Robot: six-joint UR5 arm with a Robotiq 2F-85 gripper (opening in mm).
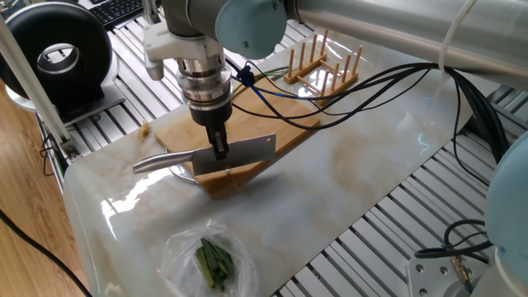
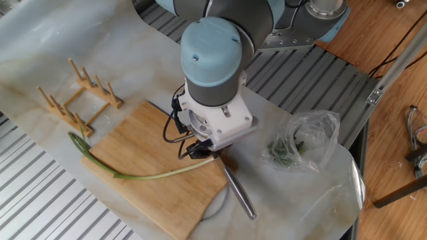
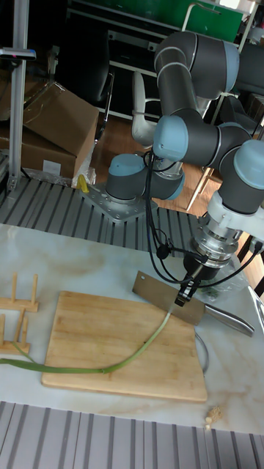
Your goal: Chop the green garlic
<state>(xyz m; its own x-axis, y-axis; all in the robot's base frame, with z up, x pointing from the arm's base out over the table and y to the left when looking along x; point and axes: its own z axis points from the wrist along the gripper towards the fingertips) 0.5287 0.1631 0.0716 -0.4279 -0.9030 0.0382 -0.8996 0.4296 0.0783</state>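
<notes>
Lying across the bamboo cutting board (image 3: pixel 110 337), the green garlic (image 3: pixel 139 347) is one long uncut stalk: its pale white end points up toward the board's far right corner, and its green leafy tips trail off the left edge onto the marble tabletop (image 3: pixel 88 267), ending just beside the wooden dish rack (image 3: pixel 16 311). In the other fixed view the same stalk (image 2: pixel 143 177) curves from the rack's side of the board to a point right under the arm's wrist.

The gripper (image 3: pixel 186 290) is clenched on the spine of a cleaver (image 3: pixel 170 295), with the blade hanging edge-down over the white end of the stalk; whether the edge is touching the stalk cannot be told. In one fixed view the gripper (image 1: pixel 219 147) pinches the top of the broad steel blade (image 1: pixel 239 153), and the metal handle (image 1: pixel 157 160) sticks out level toward the left, past the board's near end.

On the marble nearer that camera sits a crumpled clear plastic bag (image 1: pixel 206 257) holding dark green leaves. A small beige scrap (image 3: pixel 210 417) lies on the tabletop near the board's near right corner. Black cables (image 1: pixel 346 87) drape from the arm over the table's far side.
</notes>
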